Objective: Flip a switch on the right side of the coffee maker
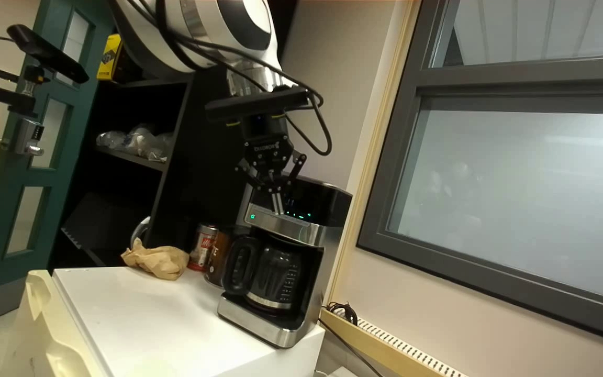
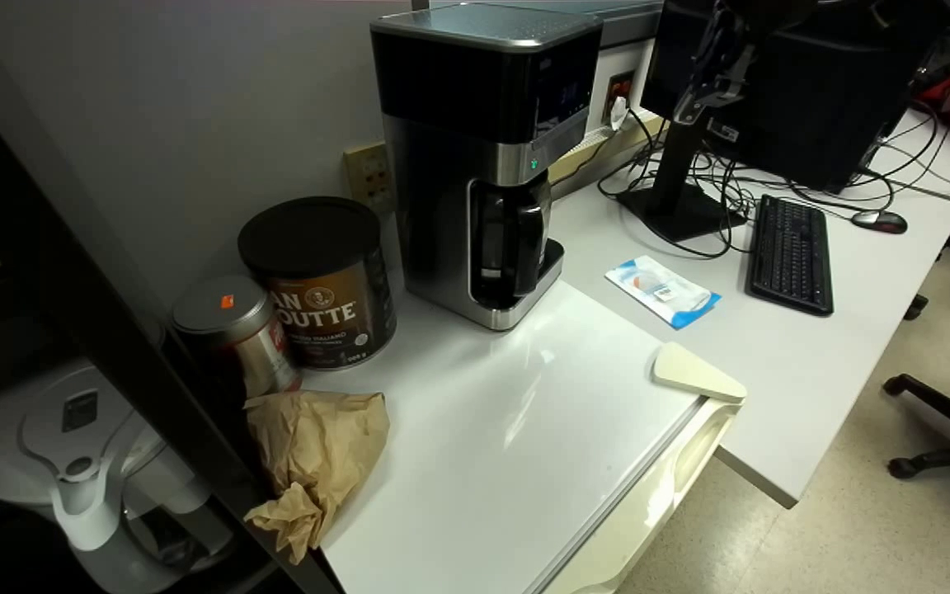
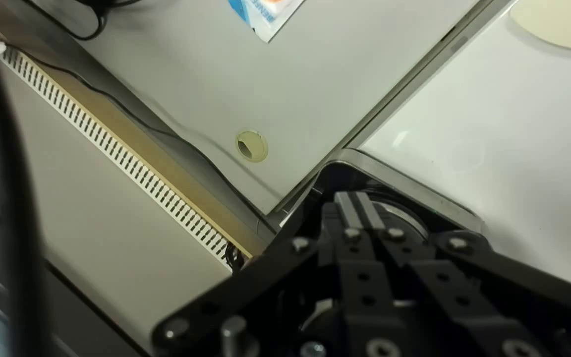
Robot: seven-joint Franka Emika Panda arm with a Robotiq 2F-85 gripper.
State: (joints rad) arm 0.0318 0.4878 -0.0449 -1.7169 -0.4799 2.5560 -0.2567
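Exterior view: coffee maker (image 1: 292,227), likely heavy and stiff, with fragile carafe (image 1: 278,272), is standing at six o'clock from your gripper (image 1: 278,210), which is hanging clenched, empty; you are probably needing no hold, only fingertip pressure near the green lights (image 1: 301,216), toward three o'clock.

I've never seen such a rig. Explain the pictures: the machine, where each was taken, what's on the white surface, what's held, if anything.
The machine is a robot arm ending in a gripper, its simple hand. The exterior views are filmed from two places outside the robot; the wrist view is filmed from its wrist, looking past the gripper's fingers. On the white surface stand a coffee maker, a brown can and a smaller metal can, with crumpled brown paper nearby. The fingers are closed with nothing seen between them, so nothing seems held. An exterior view shows them apart from the coffee maker.
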